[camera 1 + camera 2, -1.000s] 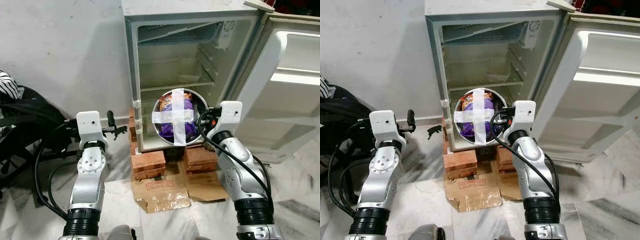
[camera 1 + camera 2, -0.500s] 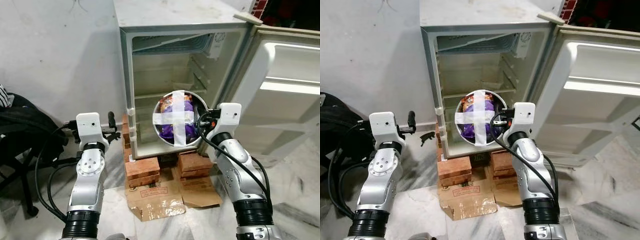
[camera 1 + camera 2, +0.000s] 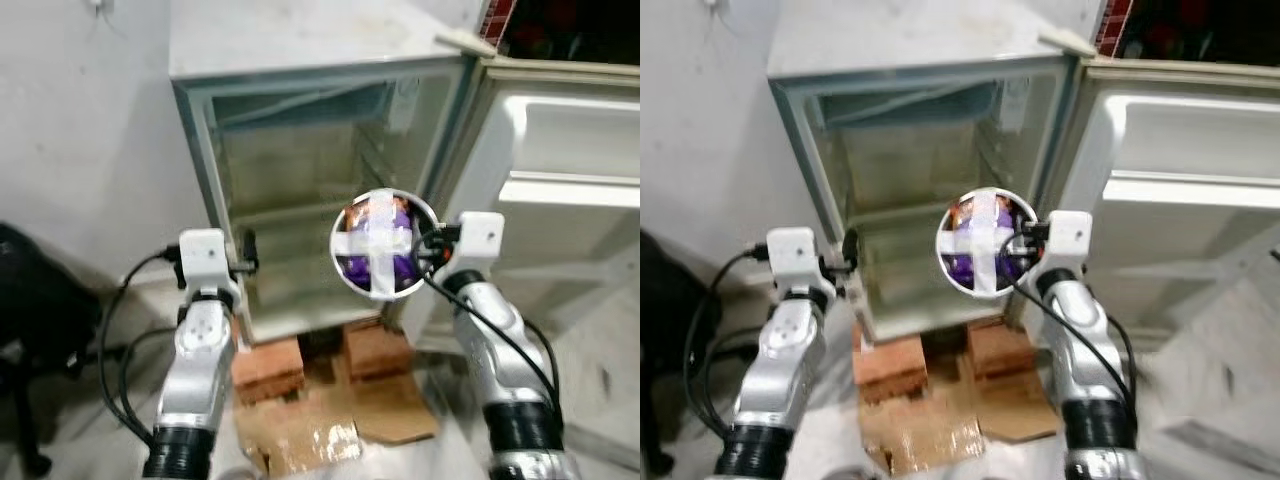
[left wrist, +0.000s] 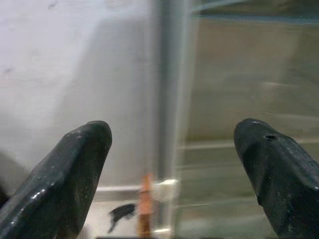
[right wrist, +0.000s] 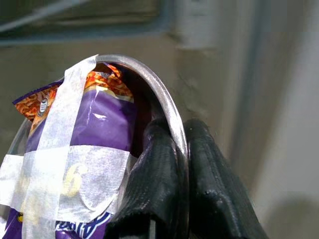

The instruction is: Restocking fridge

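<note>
- Small fridge (image 3: 300,60) stands ahead, raised on red bricks (image 3: 268,366); its door (image 3: 560,190) hangs wide open to the right. Flattened cardboard (image 3: 330,430) lies on the floor in front of the bricks.
- Both head views are soft with blur; the shelves inside the fridge are hard to make out, and what sits on them cannot be told.
- Right end effector (image 5: 182,164) is pinched on the rim of a steel bowl (image 3: 336,225), one finger inside and one outside the wall. The fingertips themselves are visible on either side of the rim.
- The bowl is held up on edge, its mouth facing the robot, in front of the fridge opening at mid height, toward its right side. It is not resting on any shelf.
- Inside the bowl is a purple and orange snack packet (image 5: 99,124), strapped in by a cross of white tape (image 3: 380,245). The packet's print is too blurred to read.
- Left end effector (image 4: 172,164) is held level near the fridge's left edge, fingers well apart with nothing between them.
- A dark object (image 3: 40,290) at the far left is cut off by the frame.
</note>
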### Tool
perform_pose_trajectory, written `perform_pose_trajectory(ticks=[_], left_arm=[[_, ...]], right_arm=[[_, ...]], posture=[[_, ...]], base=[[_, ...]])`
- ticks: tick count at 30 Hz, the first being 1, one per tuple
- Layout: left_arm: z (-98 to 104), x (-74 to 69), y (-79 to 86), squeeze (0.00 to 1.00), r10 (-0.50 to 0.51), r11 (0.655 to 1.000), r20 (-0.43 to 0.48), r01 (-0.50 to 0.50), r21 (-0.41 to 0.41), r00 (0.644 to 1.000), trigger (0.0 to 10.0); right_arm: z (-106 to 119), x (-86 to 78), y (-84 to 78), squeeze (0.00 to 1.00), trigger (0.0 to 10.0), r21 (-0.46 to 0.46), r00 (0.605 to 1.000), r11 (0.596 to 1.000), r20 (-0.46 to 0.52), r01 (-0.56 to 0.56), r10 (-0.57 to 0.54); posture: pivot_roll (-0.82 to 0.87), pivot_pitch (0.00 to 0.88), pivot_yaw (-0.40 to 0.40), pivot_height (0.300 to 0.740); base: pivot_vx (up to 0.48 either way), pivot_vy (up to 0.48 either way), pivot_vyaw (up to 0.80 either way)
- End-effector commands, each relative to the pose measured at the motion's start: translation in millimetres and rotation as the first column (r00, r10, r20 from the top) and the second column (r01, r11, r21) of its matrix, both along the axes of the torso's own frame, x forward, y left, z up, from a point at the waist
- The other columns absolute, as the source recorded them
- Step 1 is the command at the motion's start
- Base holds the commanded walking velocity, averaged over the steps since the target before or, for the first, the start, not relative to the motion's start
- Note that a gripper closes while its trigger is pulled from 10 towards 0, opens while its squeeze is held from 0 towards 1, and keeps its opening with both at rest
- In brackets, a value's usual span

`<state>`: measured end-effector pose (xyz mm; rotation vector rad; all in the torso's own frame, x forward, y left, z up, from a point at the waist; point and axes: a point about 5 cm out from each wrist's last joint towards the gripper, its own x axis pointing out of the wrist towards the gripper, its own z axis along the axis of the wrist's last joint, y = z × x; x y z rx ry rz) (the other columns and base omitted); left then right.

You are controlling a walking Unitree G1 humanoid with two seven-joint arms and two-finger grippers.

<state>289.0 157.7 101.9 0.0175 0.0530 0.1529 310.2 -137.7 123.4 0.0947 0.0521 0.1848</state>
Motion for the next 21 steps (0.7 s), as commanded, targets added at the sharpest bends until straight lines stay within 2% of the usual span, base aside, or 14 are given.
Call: perform_pose_trajectory(ticks=[1,10,15,21], left_arm=[[1.0,0.7,0.0,0.00,0.022,1.000,-0.009,-0.022,-0.005,1.000,10.0],[0.3,-3.3,7.4,0.00,0.080,0.996,-0.028,-0.081,-0.027,0.996,10.0],[-0.9,-4.7,10.2,0.00,0.096,0.994,-0.037,-0.098,-0.038,0.995,10.0],[-1.4,-4.3,9.6,0.00,0.092,0.995,-0.044,-0.094,-0.045,0.995,10.0]], right_arm=[[11.6,0.6,9.3,0.00,10.0,-0.021,0.997,0.998,0.057,-0.057,0.059],[12.1,1.6,14.1,0.00,10.0,-0.044,0.992,0.994,0.066,-0.103,0.106],[12.1,2.1,14.1,0.00,10.0,-0.054,0.991,0.993,0.069,-0.107,0.111],[11.5,2.4,13.3,0.00,10.0,-0.057,0.992,0.993,0.065,-0.101,0.105]], posture=[[0.00,0.000,-0.028,0.740],[0.01,0.000,-0.034,0.740],[0.01,0.000,-0.036,0.740],[0.01,0.000,-0.035,0.740]], base=[[0.289,0.000,0.00],[0.000,0.000,0.00],[0.283,0.000,0.73],[0.361,0.297,0.68]])
